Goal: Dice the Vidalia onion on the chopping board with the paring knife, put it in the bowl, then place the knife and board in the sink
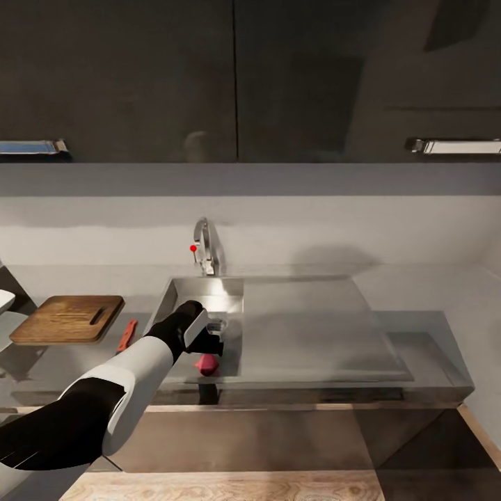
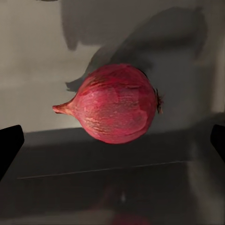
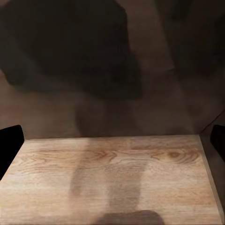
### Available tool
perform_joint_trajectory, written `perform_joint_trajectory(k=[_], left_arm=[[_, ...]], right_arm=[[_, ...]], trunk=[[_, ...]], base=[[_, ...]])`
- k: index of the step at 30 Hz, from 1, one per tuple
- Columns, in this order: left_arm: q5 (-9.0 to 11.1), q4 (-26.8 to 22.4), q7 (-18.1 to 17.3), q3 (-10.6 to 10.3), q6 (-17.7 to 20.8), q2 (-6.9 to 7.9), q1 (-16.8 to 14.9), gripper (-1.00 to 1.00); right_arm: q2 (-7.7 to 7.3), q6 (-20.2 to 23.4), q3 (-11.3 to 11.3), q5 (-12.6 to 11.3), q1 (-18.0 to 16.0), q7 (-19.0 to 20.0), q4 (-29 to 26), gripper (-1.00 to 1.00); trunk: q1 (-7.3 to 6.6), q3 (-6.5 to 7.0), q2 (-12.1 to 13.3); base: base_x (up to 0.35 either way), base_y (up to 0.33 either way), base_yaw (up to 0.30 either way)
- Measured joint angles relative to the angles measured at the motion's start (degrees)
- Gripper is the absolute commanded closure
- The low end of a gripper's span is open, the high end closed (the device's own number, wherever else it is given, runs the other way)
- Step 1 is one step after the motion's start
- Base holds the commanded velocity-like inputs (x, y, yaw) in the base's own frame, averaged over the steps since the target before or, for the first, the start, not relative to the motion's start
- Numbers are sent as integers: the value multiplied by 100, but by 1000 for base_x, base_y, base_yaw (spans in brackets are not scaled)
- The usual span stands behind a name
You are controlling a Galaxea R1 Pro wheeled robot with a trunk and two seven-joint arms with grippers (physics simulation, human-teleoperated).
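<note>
The Vidalia onion (image 1: 207,364), pinkish-red, lies on the floor of the grey sink (image 1: 224,300) near its front wall. My left gripper (image 1: 211,346) hangs just above it, reaching down into the basin. In the left wrist view the onion (image 2: 117,103) sits centred ahead of my left gripper (image 2: 112,145), whose dark fingertips (image 2: 9,146) stand wide apart at the frame's edges, open and not touching it. The chopping board (image 1: 67,319) lies on the countertop (image 1: 42,369) left of the sink, with the red-handled paring knife (image 1: 126,335) beside its right edge. A white bowl edge (image 1: 3,300) peeks in at far left.
The chrome tap (image 1: 204,252) with a red knob stands behind the basin, and the flat drainboard (image 1: 306,327) stretches to the right. Dark wall cabinets hang overhead. My right gripper (image 3: 112,140) is open over a pale wooden floor panel (image 3: 112,178).
</note>
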Motion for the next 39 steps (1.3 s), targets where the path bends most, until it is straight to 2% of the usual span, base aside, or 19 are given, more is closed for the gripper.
perform_joint_trajectory(k=[39], left_arm=[[0, 9, 8, -7, -3, 0, 0, -100]], right_arm=[[2, 0, 3, 0, 0, 0, 0, -100]], trunk=[[1, -336, 0]], base=[[18, -6, 0]])
